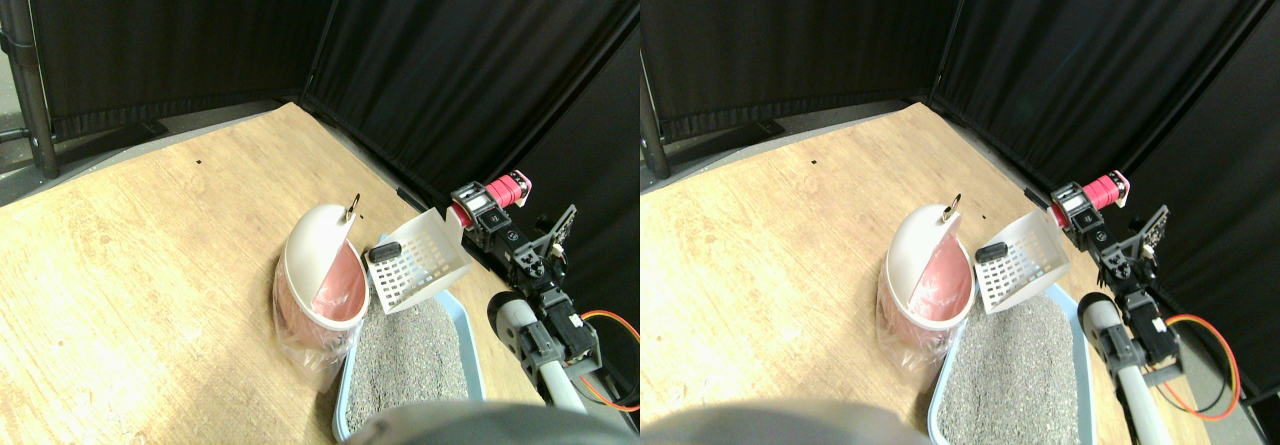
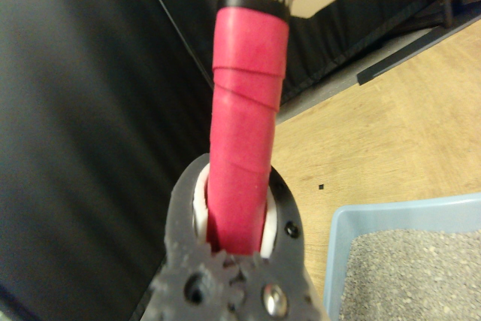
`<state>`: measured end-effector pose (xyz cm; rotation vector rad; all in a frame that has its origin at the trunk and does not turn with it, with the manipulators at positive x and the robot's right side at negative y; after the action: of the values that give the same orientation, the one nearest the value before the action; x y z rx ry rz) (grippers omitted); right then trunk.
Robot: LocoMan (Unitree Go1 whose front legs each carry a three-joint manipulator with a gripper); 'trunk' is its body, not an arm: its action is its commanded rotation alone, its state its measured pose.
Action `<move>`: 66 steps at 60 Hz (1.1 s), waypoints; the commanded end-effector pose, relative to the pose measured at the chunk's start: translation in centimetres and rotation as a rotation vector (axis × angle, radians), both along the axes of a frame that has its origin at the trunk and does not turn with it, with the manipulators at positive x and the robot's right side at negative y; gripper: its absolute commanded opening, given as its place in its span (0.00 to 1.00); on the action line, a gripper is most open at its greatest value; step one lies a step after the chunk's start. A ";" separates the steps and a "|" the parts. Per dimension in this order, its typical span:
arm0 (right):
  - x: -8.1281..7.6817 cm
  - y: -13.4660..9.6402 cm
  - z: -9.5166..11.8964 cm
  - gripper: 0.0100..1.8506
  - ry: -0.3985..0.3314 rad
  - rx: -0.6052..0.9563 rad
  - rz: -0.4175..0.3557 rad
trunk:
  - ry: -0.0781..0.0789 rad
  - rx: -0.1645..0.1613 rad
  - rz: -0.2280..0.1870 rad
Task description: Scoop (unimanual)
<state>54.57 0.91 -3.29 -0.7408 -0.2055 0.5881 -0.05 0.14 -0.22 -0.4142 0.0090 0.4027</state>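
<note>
My right gripper is clamped around the red-wrapped handle of the white slotted scoop. The scoop hangs above the far end of the blue litter tray, just beside the white swing-lid bin. Its long axis runs from my gripper toward the bin, the bowl tilted down, a dark lump resting at its front edge.

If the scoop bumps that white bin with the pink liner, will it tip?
Probably easily. The bin looks like thin, light plastic, holding only a loose liner, so little weight anchors it. It stands on smooth wood floor, so it may slide before tipping. The scoop hovers right beside it.
</note>
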 end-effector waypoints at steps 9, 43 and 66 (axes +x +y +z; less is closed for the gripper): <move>-1.5 1.0 0.4 0.09 -0.042 -0.023 0.057 | -0.042 -0.071 0.034; -0.5 -0.8 0.2 0.07 -0.029 0.079 -0.017 | -0.034 -0.041 0.001; 1.3 -6.9 -0.3 0.03 0.085 0.386 -0.201 | -0.018 0.022 -0.070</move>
<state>55.64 -5.53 -4.40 -0.3777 -0.1059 0.4233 0.17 -0.16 -0.23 -0.4001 0.0126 0.3377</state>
